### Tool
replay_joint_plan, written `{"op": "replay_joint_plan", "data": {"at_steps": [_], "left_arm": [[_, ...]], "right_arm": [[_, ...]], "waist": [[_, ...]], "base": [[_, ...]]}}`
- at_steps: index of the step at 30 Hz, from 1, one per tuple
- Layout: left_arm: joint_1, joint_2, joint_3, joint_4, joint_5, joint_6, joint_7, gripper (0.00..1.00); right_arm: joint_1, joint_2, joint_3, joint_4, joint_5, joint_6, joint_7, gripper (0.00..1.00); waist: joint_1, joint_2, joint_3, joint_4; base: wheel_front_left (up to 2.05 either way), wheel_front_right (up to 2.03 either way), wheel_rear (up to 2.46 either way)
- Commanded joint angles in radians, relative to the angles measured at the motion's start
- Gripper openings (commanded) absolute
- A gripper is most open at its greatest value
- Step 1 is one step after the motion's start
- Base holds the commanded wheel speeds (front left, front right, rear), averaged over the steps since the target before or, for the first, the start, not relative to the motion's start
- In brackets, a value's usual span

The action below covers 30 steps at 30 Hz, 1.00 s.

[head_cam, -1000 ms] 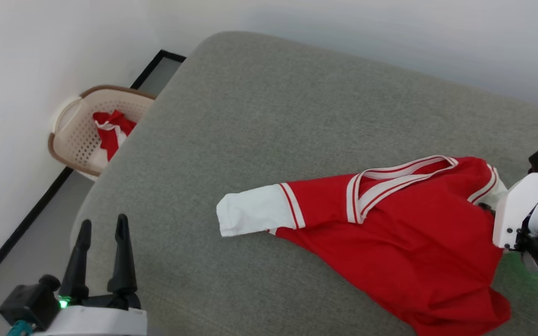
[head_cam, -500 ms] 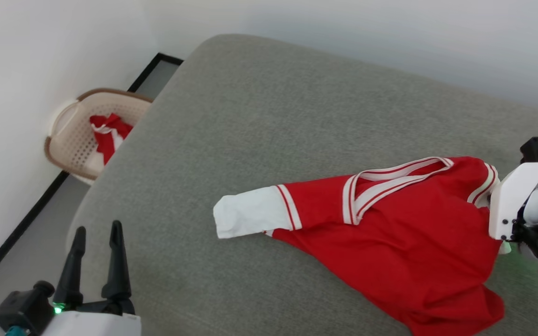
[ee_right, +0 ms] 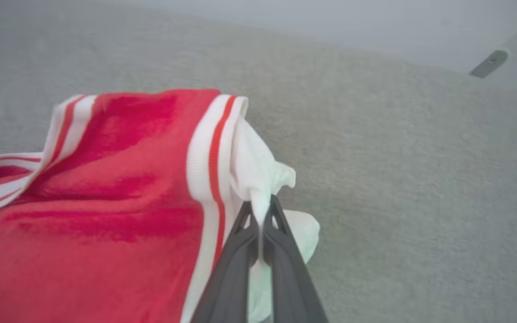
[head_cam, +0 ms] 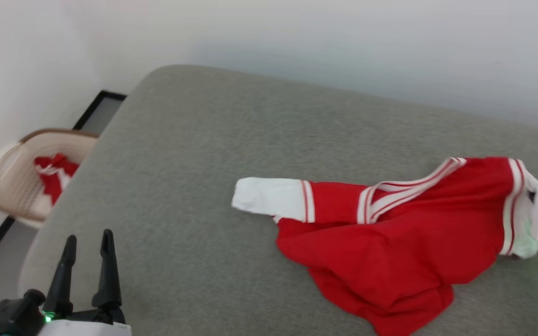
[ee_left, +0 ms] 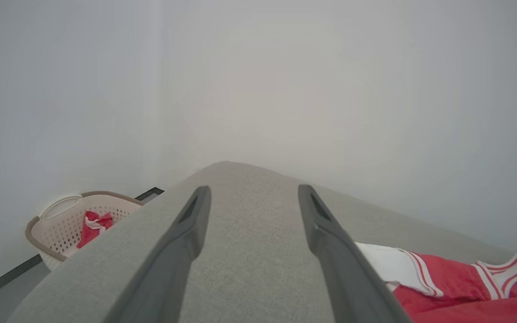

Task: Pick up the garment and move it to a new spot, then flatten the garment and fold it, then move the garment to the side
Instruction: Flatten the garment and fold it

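Tightly pinches a white sleeve of the large red jersey shirt point(head_cam: 404, 247) with the right claw point(ee_right: 260, 206), at the frame's right edge. Shows the rest crumpled on the grey fabric mattress point(head_cam: 250, 130), centre to lower right. Holds the left claw point(head_cam: 88, 238) wide and empty at lower left.

Plenty of open grey cushion point(head_cam: 194, 163) left of the garment point(head_cam: 390, 247) and behind it; the wall point(head_cam: 343, 46) boxes in the far side, basket point(head_cam: 14, 191) sits way off left.
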<state>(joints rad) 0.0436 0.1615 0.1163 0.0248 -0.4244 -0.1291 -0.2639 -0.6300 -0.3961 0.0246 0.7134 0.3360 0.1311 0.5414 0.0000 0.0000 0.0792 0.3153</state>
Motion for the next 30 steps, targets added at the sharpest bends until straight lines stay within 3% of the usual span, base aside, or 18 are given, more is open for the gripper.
{"op": "replay_joint_plan", "data": {"at_steps": [1, 13, 14, 15, 17, 18, 19, 30], "left_arm": [[0.008, 0.005, -0.005, 0.003, -0.005, -0.001, 0.000, 1.00], [-0.021, 0.027, -0.048, 0.022, -0.026, -0.001, 0.000, 1.00], [-0.023, 0.029, -0.051, 0.024, -0.027, -0.001, 0.000, 1.00], [-0.026, 0.031, -0.053, 0.027, -0.028, -0.001, 0.000, 1.00], [-0.030, 0.036, -0.056, 0.031, -0.031, -0.001, 0.000, 1.00], [-0.030, 0.039, -0.058, 0.034, -0.033, -0.001, 0.000, 1.00], [-0.030, 0.043, -0.058, 0.037, -0.034, -0.001, 0.000, 1.00], [-0.013, 0.094, -0.073, 0.044, -0.036, -0.001, 0.000, 1.00]], "right_arm": [[0.039, -0.016, -0.015, -0.004, 0.005, -0.001, 0.001, 0.00], [0.128, -0.023, -0.080, 0.059, -0.002, -0.001, -0.054, 0.00], [0.129, -0.020, -0.082, 0.072, -0.005, -0.001, -0.062, 0.08], [0.126, -0.018, -0.084, 0.083, -0.005, -0.001, -0.069, 0.26], [0.114, -0.013, -0.082, 0.107, -0.005, -0.001, -0.081, 0.43], [0.107, -0.011, -0.080, 0.117, -0.006, -0.001, -0.086, 0.65], [0.099, -0.010, -0.076, 0.124, -0.007, -0.001, -0.094, 1.00], [0.070, -0.005, -0.028, 0.105, 0.019, -0.001, -0.146, 1.00]], "waist": [[0.0000, 0.0000, -0.034, -0.054], [0.0000, 0.0000, -0.027, -0.089], [0.0000, 0.0000, -0.027, -0.089], [0.0000, 0.0000, -0.026, -0.089], [0.0000, 0.0000, -0.026, -0.090], [0.0000, 0.0000, -0.027, -0.091], [0.0000, 0.0000, -0.029, -0.094], [0.0000, 0.0000, -0.064, -0.152]], "base": [[0.00, 0.00, 0.00], [0.00, 0.00, 0.00], [0.00, 0.00, 0.00], [0.00, 0.00, 0.00], [0.00, 0.00, 0.00], [0.00, 0.00, 0.00], [0.00, 0.00, 0.00], [0.00, 0.00, 0.00]]}}
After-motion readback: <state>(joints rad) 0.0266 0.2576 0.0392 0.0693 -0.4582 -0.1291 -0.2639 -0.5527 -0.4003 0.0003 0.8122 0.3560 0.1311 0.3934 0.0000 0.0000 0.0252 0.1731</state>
